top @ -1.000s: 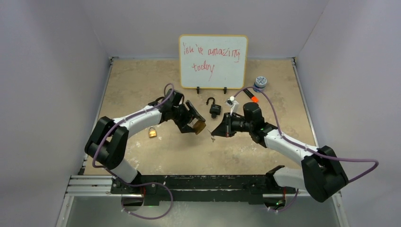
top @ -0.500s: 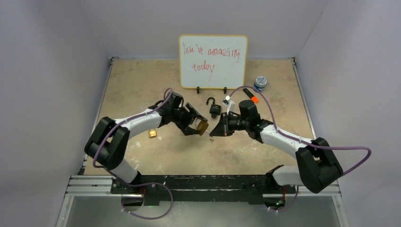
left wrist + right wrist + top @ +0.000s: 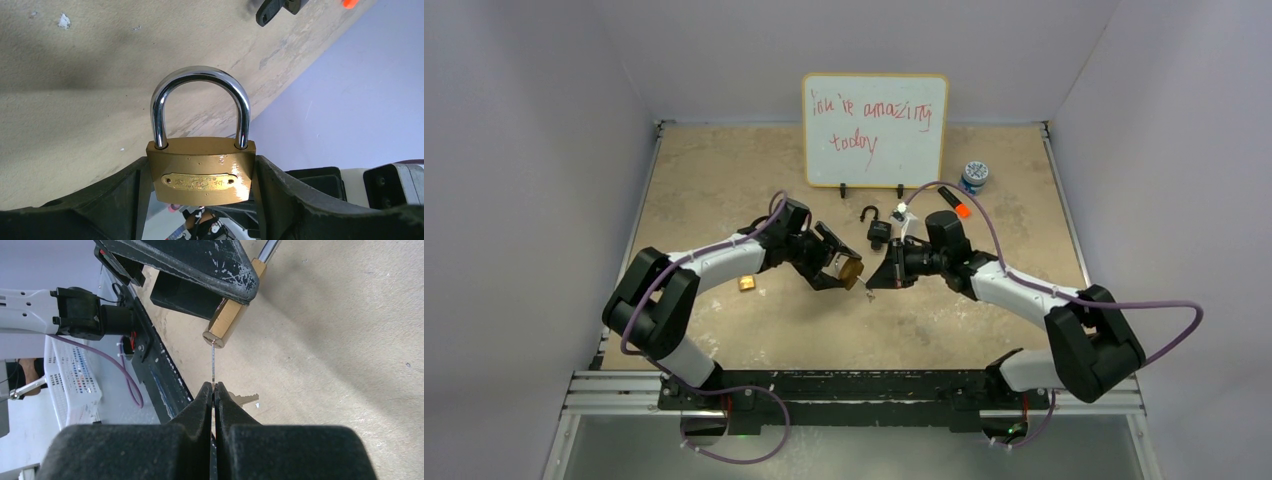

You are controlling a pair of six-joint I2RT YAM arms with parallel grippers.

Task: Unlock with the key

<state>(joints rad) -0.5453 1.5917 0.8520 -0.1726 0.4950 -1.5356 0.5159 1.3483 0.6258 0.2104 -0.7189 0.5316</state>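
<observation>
Sandy table point(image 3: 724, 170), whiteboard point(image 3: 874, 130) propped at its far edge | I saw the left tool point(image 3: 844, 268) clamped on the brass padlock point(image 3: 201, 170), which was held above the table at mid-table with its shackle closed | right tool point(image 3: 214, 392) was pinched tight on the key point(image 3: 213, 362), whose tip touched the padlock's base

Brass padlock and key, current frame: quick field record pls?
left pincer: shut on brass padlock
shackle: closed, both legs in the body
right pincer: shut on key
key: tip at the padlock's bottom face; insertion depth unclear
others: open black padlock and small brass lock, both lying on the table
</observation>
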